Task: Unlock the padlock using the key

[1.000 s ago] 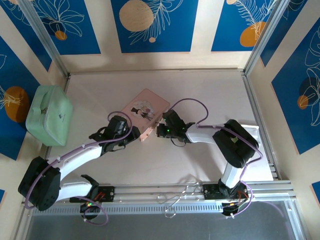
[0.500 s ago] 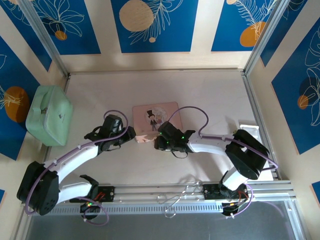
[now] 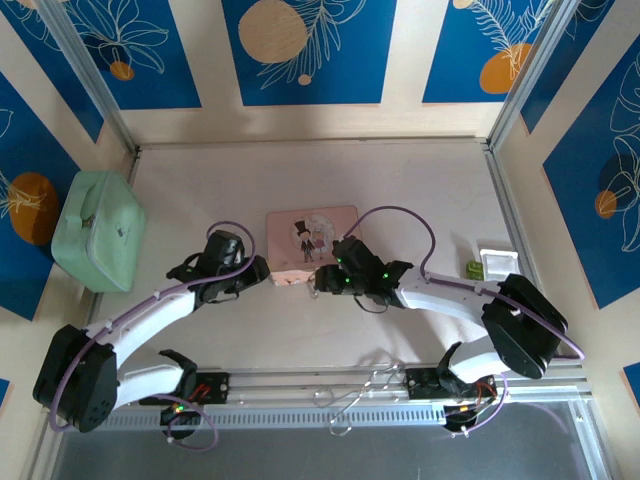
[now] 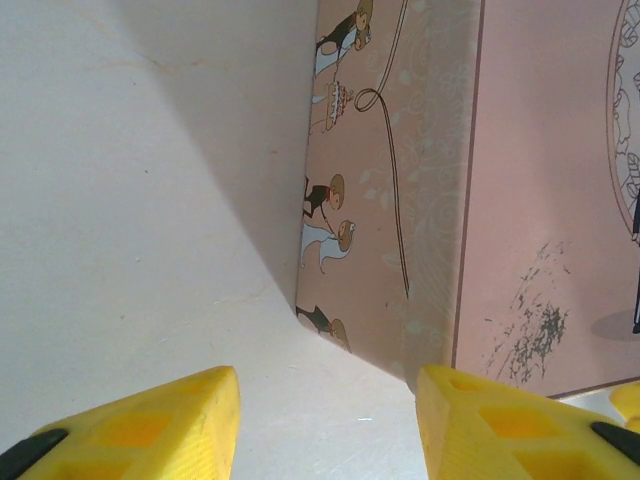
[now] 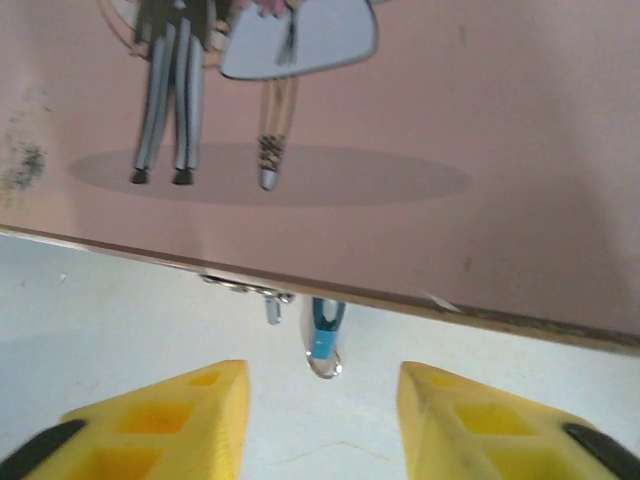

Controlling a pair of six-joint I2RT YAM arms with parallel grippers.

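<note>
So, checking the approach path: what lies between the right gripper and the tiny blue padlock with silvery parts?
Bare white tabletop, in the right wrist view: the open right gripper faces the tiny blue padlock at the pink picture box's edge.

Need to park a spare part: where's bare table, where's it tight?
Free: far strip of table between the pink box and the back wall; the patch between the mint case and the box. Tight: the box's near edge, with the padlock, left gripper and right gripper.
</note>
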